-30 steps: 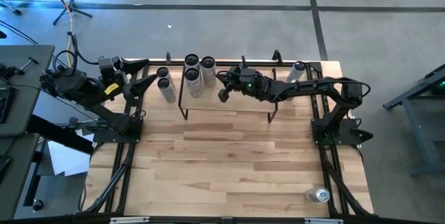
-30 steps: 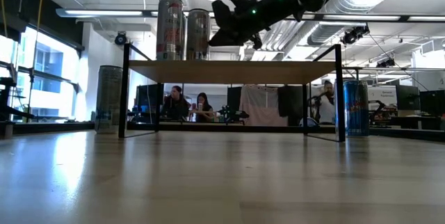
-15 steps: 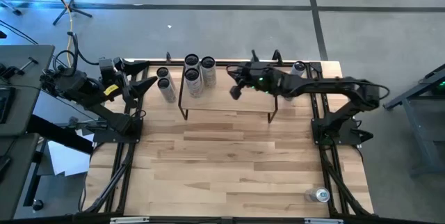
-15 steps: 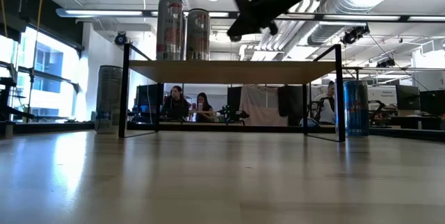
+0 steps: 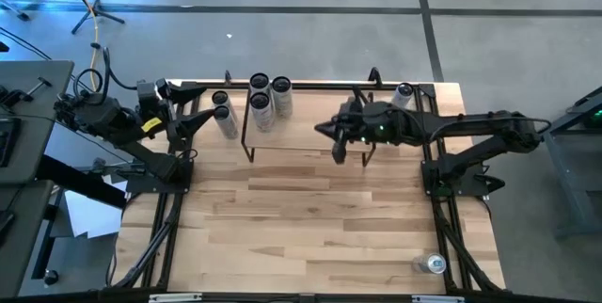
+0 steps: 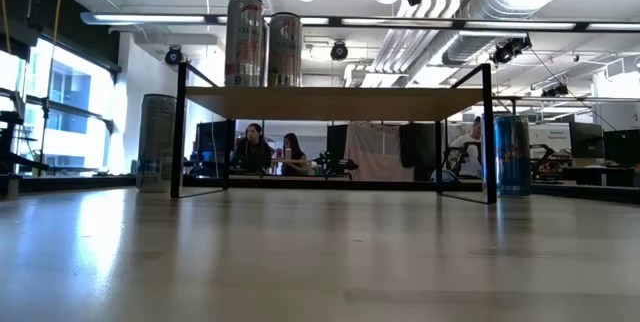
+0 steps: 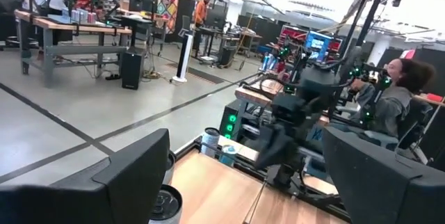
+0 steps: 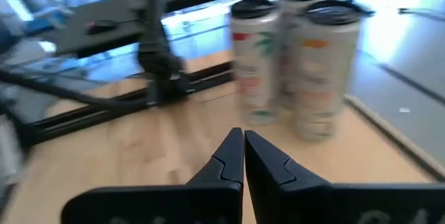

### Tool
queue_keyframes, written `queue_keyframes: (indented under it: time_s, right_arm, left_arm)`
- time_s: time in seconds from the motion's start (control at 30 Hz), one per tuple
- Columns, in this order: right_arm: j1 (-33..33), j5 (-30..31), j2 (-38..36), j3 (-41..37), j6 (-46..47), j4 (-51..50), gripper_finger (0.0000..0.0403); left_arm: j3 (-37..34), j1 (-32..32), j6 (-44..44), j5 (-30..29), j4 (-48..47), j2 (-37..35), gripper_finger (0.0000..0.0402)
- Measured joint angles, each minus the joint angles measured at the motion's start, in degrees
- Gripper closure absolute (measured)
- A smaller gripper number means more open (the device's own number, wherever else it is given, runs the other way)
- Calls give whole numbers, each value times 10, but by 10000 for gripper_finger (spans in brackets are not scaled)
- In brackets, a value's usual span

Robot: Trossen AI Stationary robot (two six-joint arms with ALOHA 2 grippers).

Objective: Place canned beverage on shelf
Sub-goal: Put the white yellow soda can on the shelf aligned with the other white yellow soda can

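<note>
**Hovering over shelf, right gripper empty: collision risks**

Table (image 5: pixel 310 218) carries the shelf (image 5: pixel 320 126) at its far edge. Shelf top holds three cans (image 5: pixel 267 102) at its left end; rest of the top is bare. Two more cans (image 5: pixel 222 113) stand on the table just left of the shelf, one can (image 5: pixel 403 94) near its right rear, and one can (image 5: pixel 434 263) at the table's near right corner.

Right gripper (image 5: pixel 335 143) sits above the shelf's front right area, fingers pressed together, holding nothing. Left gripper (image 5: pixel 205 115) waits at table left w/ fingers spread wide, empty.

Risks, as judged:
- A low swing toward the next can could clip the shelf edge.
- A wide pass near the shelved cans (image 8: pixel 295 57) could topple them; tall, narrow, tip easily.
</note>
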Motion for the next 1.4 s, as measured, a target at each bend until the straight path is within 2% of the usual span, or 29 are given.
queue_keyframes:
  time_s: [0.17, 0.4, 0.5, 0.6, 0.7, 0.8, 0.97, 1.1, 1.17, 1.27, 1.4]
  right_arm:
    - [28, 5, 0, 0, 4, 0, 403]
    - [30, 77, 0, 0, 39, 1, 403]
    - [24, 87, 0, 0, 39, 1, 403]
    - [16, 87, 0, 0, 47, 1, 403]
    - [10, 82, 0, 0, 49, 1, 403]
    - [3, 81, 0, 0, 49, 1, 403]
    - [-8, 76, 0, 0, 50, 1, 402]
    - [-13, 71, 0, 0, 65, 2, 402]
    - [-13, 71, 0, 0, 72, 2, 402]
    - [-13, 70, 0, 0, 77, 2, 402]
    - [-13, 69, 0, 0, 98, 2, 402]
  left_arm:
    - [0, 0, 0, -32, 4, 0, 57]
    - [33, 16, -22, -49, -14, 7, 57]
    - [86, 38, -121, -99, -143, 19, 57]
    - [137, 74, -253, -108, -329, 29, 57]
    - [145, 117, -394, -75, -453, 35, 57]
    - [115, 150, -450, -27, -481, 45, 57]
    - [53, 193, -456, 52, -481, 79, 57]
    - [21, 236, -444, 141, -481, 112, 58]
    - [13, 262, -405, 174, -480, 127, 58]
    - [12, 311, -337, 190, -479, 146, 58]
    - [18, 407, -246, 214, -450, 153, 58]
